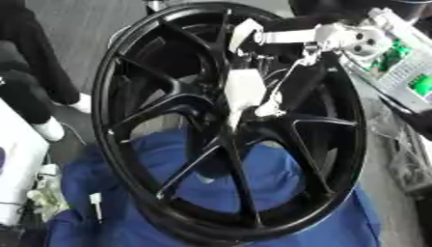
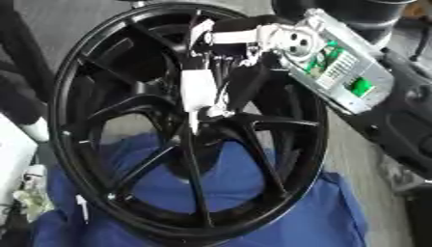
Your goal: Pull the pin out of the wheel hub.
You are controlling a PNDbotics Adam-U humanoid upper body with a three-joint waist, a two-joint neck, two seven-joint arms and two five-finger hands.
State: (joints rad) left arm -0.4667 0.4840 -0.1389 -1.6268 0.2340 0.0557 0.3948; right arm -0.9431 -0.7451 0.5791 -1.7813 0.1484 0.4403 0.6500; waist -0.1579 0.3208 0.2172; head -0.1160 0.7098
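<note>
A large black spoked wheel (image 1: 135, 72) stands tilted on a blue cloth (image 1: 278, 207) and fills most of both views. My right arm (image 2: 337, 67) comes in from the upper right, its silver casing and green boards showing. My right hand (image 1: 243, 91), with a white block in its fingers, lies over the hub (image 1: 221, 126) at the wheel's middle and covers it. A thin pale tip (image 2: 194, 126) pokes out below the hand at the hub; I cannot make out the pin itself. My left hand shows in no view.
A small white peg-like thing (image 1: 95, 201) lies on the blue cloth left of the rim. Dark shapes with white ends (image 1: 49, 129) stand at the left. A white object (image 1: 17, 159) sits at the left edge. Grey floor lies to the right.
</note>
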